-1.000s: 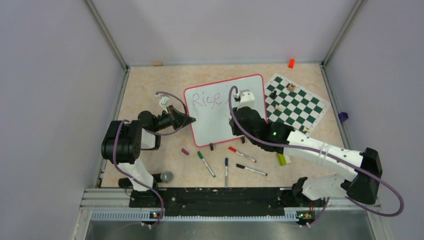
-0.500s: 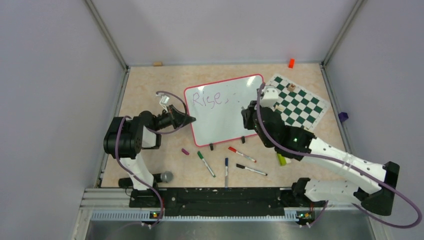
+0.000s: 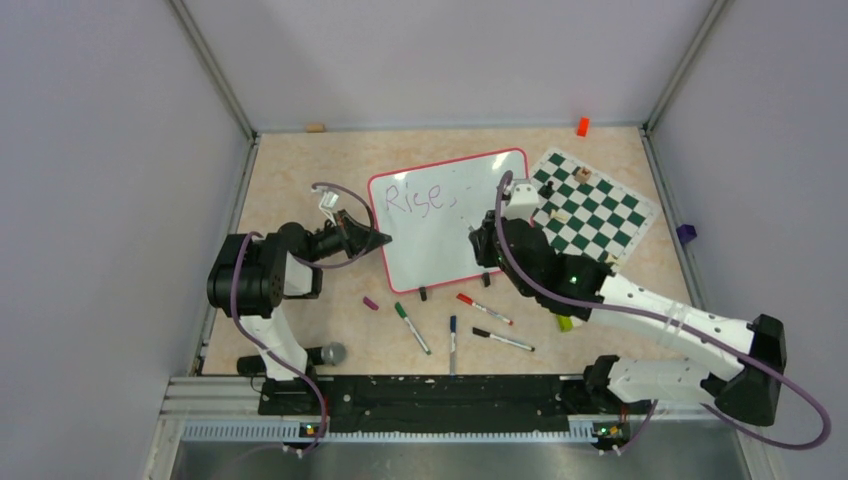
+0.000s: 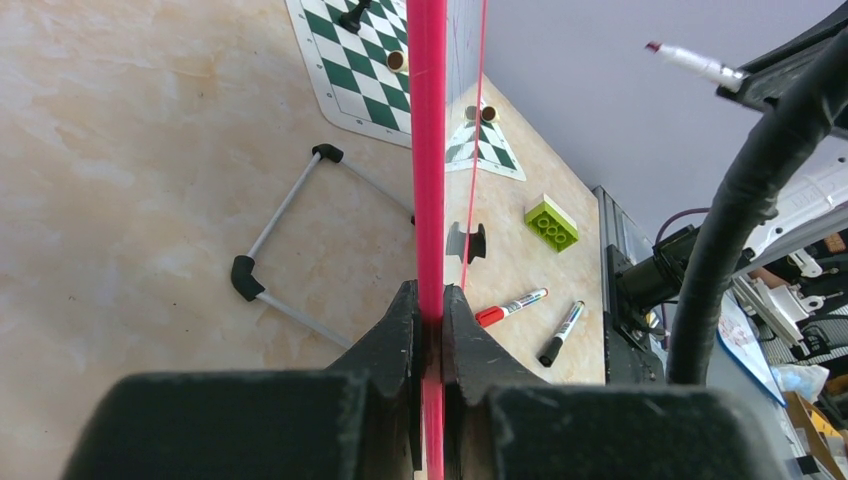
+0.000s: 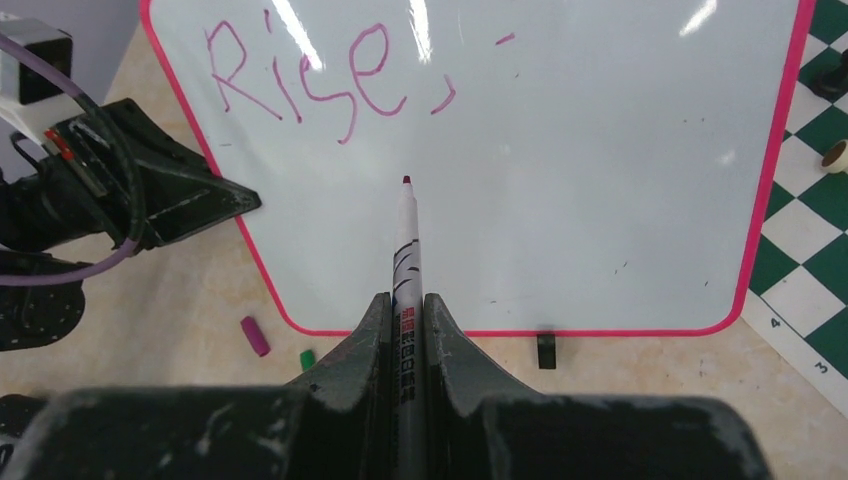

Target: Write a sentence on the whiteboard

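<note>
The whiteboard [image 3: 440,245] stands tilted at the table's middle, with purple "Rise," [image 3: 413,197] written at its top left. My left gripper [image 3: 385,239] is shut on the board's left red rim [image 4: 428,150], which runs between its jaws [image 4: 430,295]. My right gripper [image 3: 480,240] is in front of the board's right half, shut on a white marker [image 5: 406,250]. The marker's purple tip points at the board's middle [image 5: 560,180], below "Rise," [image 5: 300,85] and a short dash. In the left wrist view the marker tip [image 4: 655,47] is off the board face.
The chess mat [image 3: 590,205], with a few pieces, lies right of the board. Red [image 3: 484,308], green [image 3: 411,327], blue [image 3: 452,344] and black [image 3: 502,340] markers, a purple cap [image 3: 370,302] and a green brick [image 3: 563,320] lie in front. A wire stand [image 4: 290,250] is behind the board.
My right gripper with the marker swung right from the board's top, then came back left in front of the board. The left gripper and the board stayed put.
</note>
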